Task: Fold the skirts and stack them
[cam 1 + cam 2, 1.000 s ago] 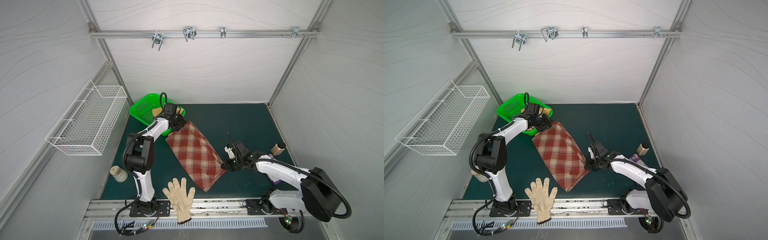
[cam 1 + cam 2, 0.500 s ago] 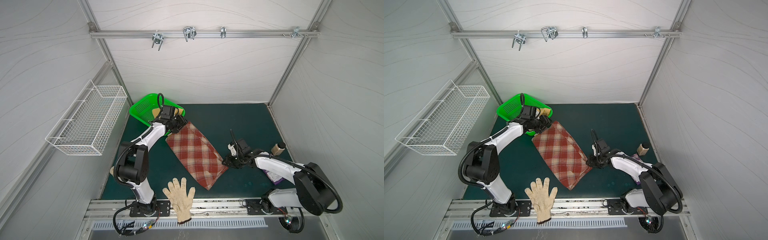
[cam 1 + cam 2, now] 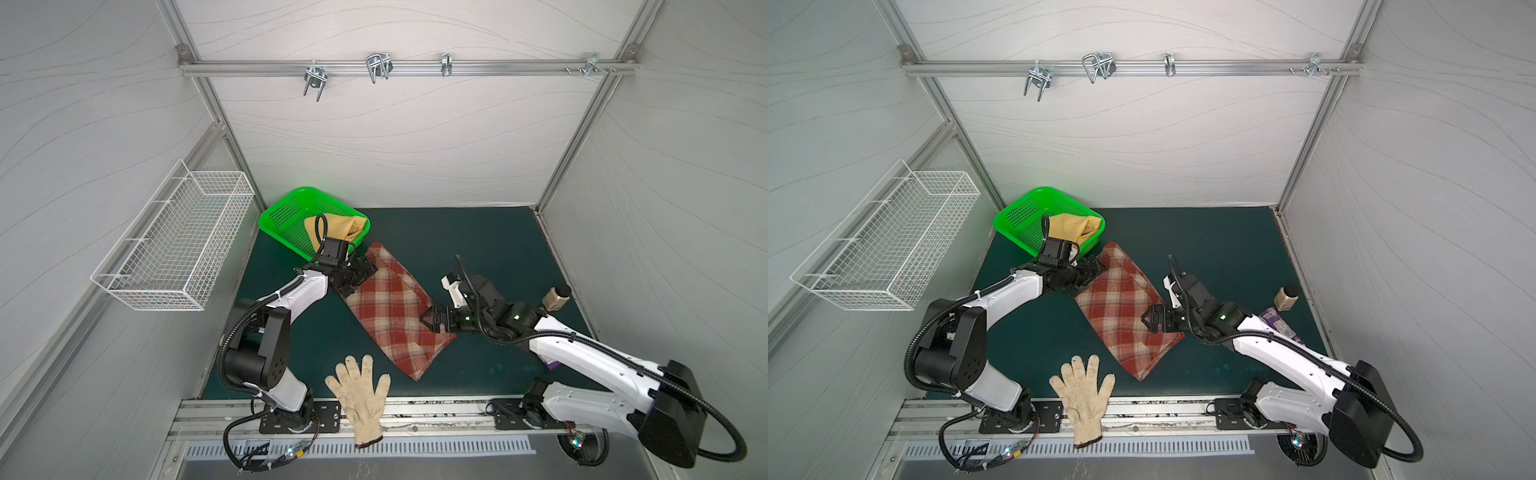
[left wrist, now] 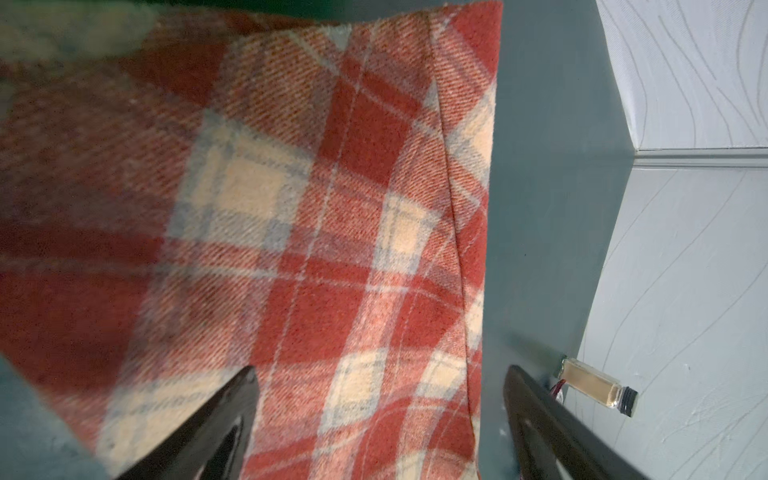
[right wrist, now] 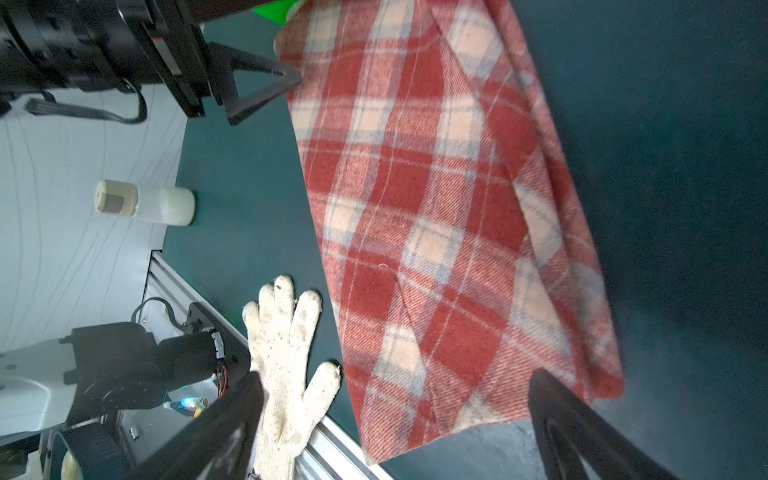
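Note:
The rust-red and cream plaid skirt (image 3: 395, 309) (image 3: 1125, 316) lies folded flat on the green mat, running diagonally from the basket toward the front rail. My left gripper (image 3: 360, 272) (image 4: 380, 374) is open at the skirt's far left corner, with its jaws over the cloth's edge (image 4: 311, 208) and gripping nothing. At the skirt's right side, my right gripper (image 3: 429, 322) (image 5: 397, 376) is also open and well above the cloth (image 5: 436, 208). The mustard-yellow skirt (image 3: 336, 226) (image 3: 1075, 226) sits bunched in the green basket.
The green basket (image 3: 282, 216) stands at the back left. An off-white glove (image 3: 361, 395) overhangs the front rail. A small brown bottle (image 3: 555, 297) and a purple packet (image 3: 1279, 324) lie at the right. A white bottle (image 5: 145, 203) stands by the left wall, under a wire basket (image 3: 174, 249).
Both grippers have opened and let go of the plaid skirt, which now rests flat. The left arm's elbow has swung lower and to the left.

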